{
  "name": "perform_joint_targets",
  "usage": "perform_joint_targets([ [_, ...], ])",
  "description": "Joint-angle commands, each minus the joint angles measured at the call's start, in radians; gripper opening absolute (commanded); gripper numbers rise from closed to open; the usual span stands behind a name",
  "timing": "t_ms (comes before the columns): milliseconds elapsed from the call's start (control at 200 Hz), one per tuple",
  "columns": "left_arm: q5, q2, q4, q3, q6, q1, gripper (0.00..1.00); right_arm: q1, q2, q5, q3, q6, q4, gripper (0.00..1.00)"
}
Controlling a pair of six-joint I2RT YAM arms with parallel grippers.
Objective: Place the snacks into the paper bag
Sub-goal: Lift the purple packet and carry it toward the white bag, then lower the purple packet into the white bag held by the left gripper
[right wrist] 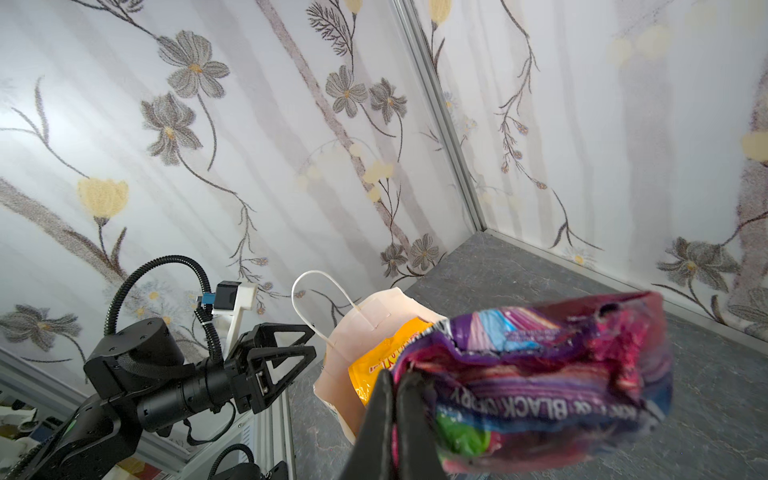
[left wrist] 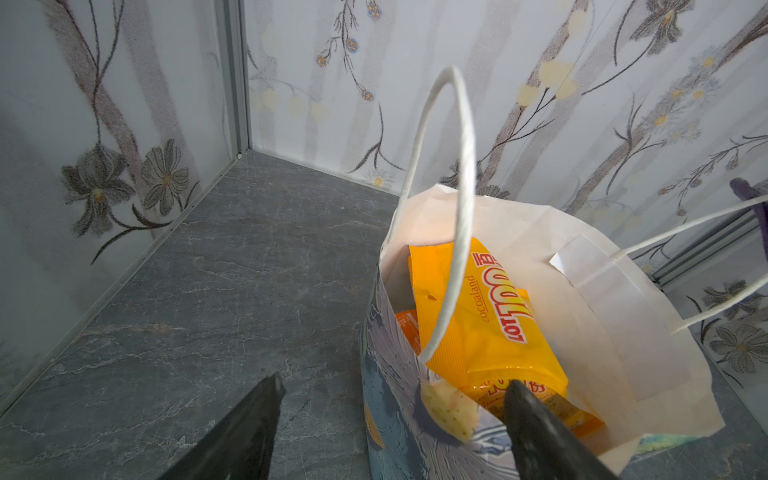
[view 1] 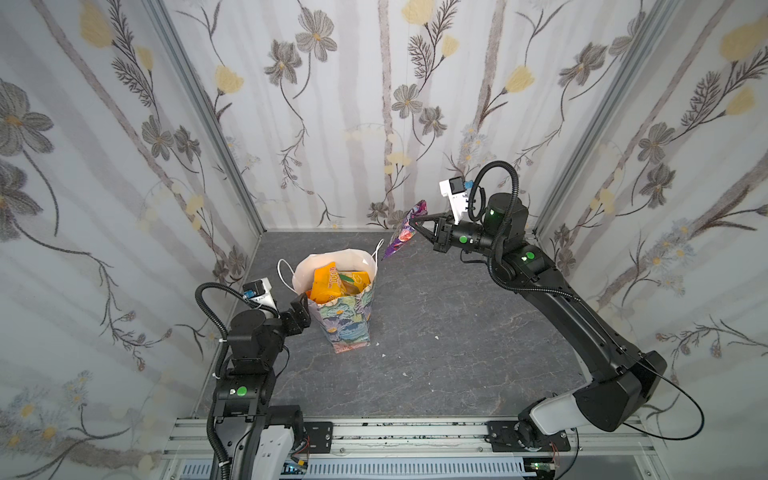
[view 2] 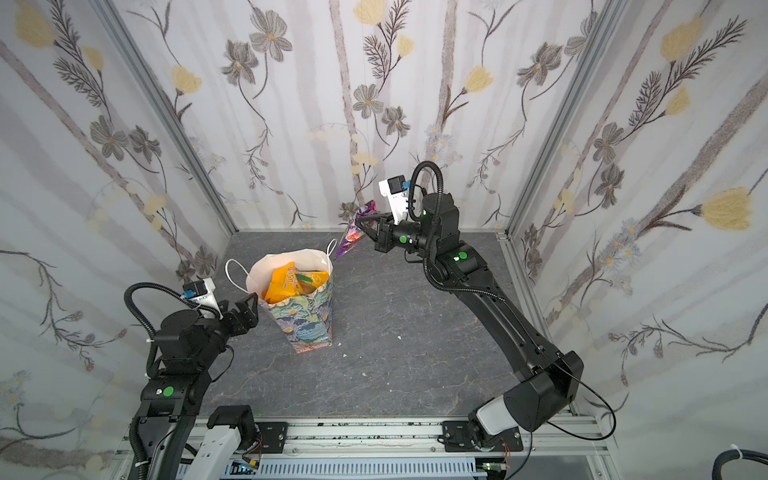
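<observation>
Right wrist view is showing me the right jaws clenching on the purple packet (right wrist: pixel 540 374), which is hanging in the air above the counter (view 1: pixel 436 332) at about 1 o'clock from the paper bag (view 1: pixel 347 324), its lower corner just beside the rim. I am seeing the left jaws standing released at the bag's 8 o'clock edge, and orange packets (left wrist: pixel 478 332) are sitting inside the upright bag.

The floral paper bag (view 1: pixel 347 328) stands upright, mouth open, with orange and yellow packets (view 1: pixel 326 282) poking up inside. A crumpled purple packet (view 1: pixel 405 232) hangs tilted in the air just beside its rim.
</observation>
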Motion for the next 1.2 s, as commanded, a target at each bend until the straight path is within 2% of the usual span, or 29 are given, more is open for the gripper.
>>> perform_joint_targets([
  [0,0.008,-0.001,0.026,0.0,-0.004,0.001,0.84,0.03,-0.019,0.004,0.028,-0.02,0.025,0.0],
  [390,0.01,-0.001,0.027,0.001,-0.004,0.001,0.83,0.151,-0.018,0.049,0.153,-0.082,-0.073,0.0],
  [694,0.011,-0.001,0.028,-0.002,-0.004,-0.001,0.83,0.25,0.11,0.004,0.314,-0.148,-0.221,0.0],
  [839,0.01,-0.004,0.028,-0.001,-0.004,0.0,0.83,0.309,0.204,0.049,0.412,-0.198,-0.305,0.0],
  [1029,0.011,-0.007,0.028,0.0,-0.004,0.001,0.83,0.331,0.253,0.14,0.446,-0.236,-0.33,0.0],
  [1194,0.012,-0.008,0.028,-0.001,-0.002,0.001,0.83,0.359,0.324,0.322,0.538,-0.32,-0.447,0.0],
])
